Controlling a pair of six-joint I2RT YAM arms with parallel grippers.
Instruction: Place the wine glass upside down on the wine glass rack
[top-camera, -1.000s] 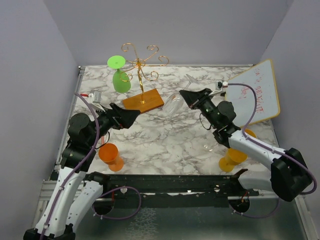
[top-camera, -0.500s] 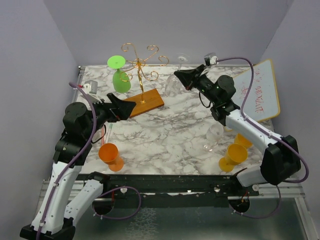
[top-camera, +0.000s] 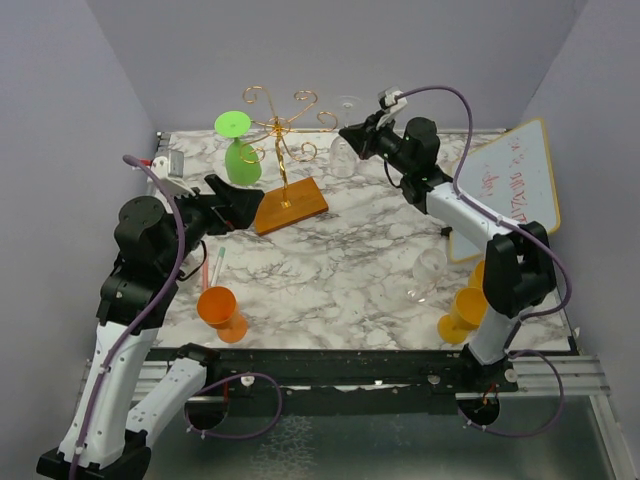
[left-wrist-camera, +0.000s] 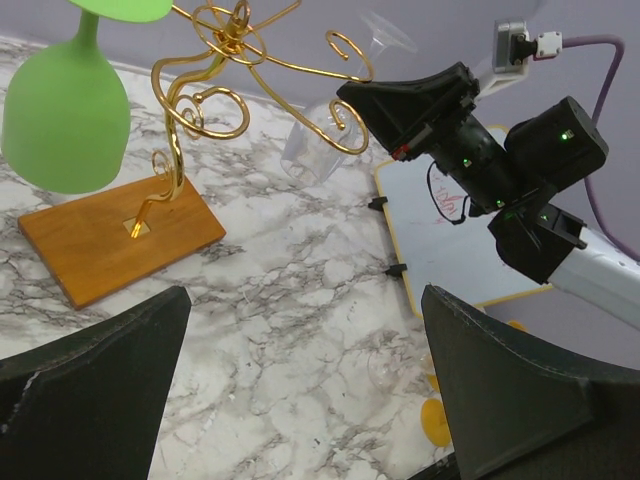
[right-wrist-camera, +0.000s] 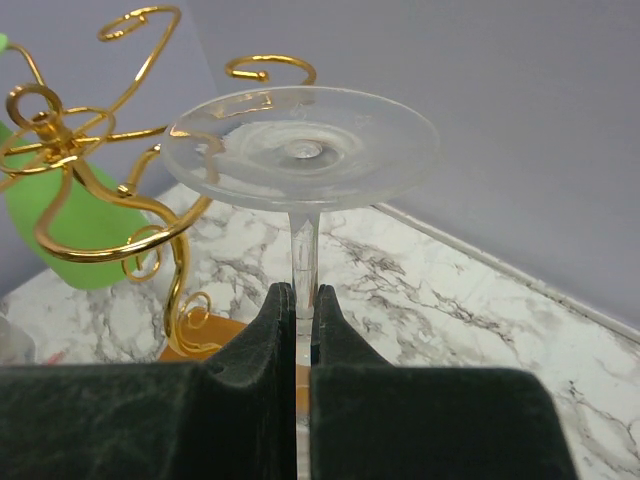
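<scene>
A clear wine glass (right-wrist-camera: 300, 148), inverted, is pinched by its thin stem in the closed right gripper (right-wrist-camera: 297, 300), with the gold scrolls of the wine glass rack (right-wrist-camera: 75, 170) just to the gripper's left. The glass is judged light, slick and brittle, best taken at the stem; open room is seen to the hand's right, while its left is crowded by the scrolls. The left gripper (left-wrist-camera: 305, 330) is spread wide, empty.

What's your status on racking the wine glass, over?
Left gripper open near rack. Right gripper shut on wine glass stem, inverted, not yet hung. Green glass occupies one hook.
</scene>
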